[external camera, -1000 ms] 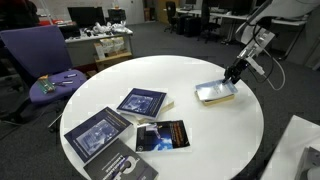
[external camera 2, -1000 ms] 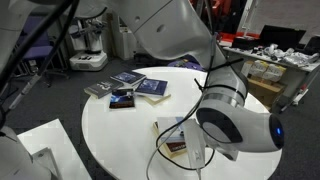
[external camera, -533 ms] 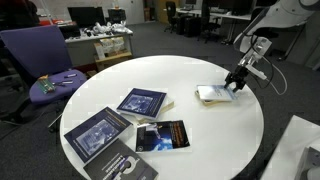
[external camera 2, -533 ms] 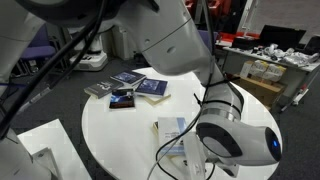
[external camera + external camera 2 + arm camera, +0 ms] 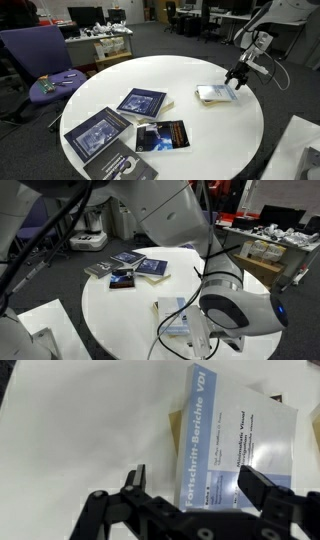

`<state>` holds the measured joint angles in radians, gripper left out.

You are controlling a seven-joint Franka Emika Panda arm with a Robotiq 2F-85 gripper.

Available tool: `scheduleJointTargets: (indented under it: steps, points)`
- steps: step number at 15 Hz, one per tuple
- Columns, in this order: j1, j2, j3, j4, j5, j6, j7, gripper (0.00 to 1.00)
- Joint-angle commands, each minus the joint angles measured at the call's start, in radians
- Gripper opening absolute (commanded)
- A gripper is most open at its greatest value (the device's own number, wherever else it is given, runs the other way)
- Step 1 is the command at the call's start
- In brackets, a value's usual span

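A light blue and white book (image 5: 212,94) lies flat on another book on the round white table (image 5: 190,70), near its far right edge. My gripper (image 5: 237,79) hangs just above the book's right end, open, with nothing between its fingers. In the wrist view the book (image 5: 235,435) fills the upper right, its spine lettered "Fortschritt-Berichte VDI". The gripper (image 5: 196,478) straddles the spine there, with the two black fingers (image 5: 137,475) apart on either side. In an exterior view the book (image 5: 177,318) shows beside the arm's large white body, which hides the gripper.
Five other books (image 5: 142,101) (image 5: 100,132) (image 5: 161,135) lie on the table's near left part, seen also as a group of books (image 5: 135,265). A purple chair (image 5: 45,60) stands to the left. A white box (image 5: 300,150) sits at the lower right.
A second ago the gripper held the book tilted up by its edge. The book now lies flat on another book, the jaws have opened, and the gripper has moved down slightly.
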<state>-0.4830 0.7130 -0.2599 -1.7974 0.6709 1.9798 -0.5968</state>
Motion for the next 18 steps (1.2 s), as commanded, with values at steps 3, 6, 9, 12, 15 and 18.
scheduleJointTargets:
  steps: [3,6,9,12,15,18]
  points:
    - [0.071,-0.129,-0.002,-0.171,-0.095,0.281,0.203,1.00]
    - [0.115,-0.151,0.001,-0.253,-0.170,0.467,0.334,1.00]
    - [0.137,-0.170,0.020,-0.317,-0.229,0.583,0.425,1.00]
    - [0.147,-0.189,0.037,-0.354,-0.255,0.665,0.495,1.00]
    - [0.143,-0.208,0.065,-0.387,-0.245,0.755,0.536,1.00]
    - [0.099,-0.219,0.136,-0.408,-0.191,0.843,0.528,1.00]
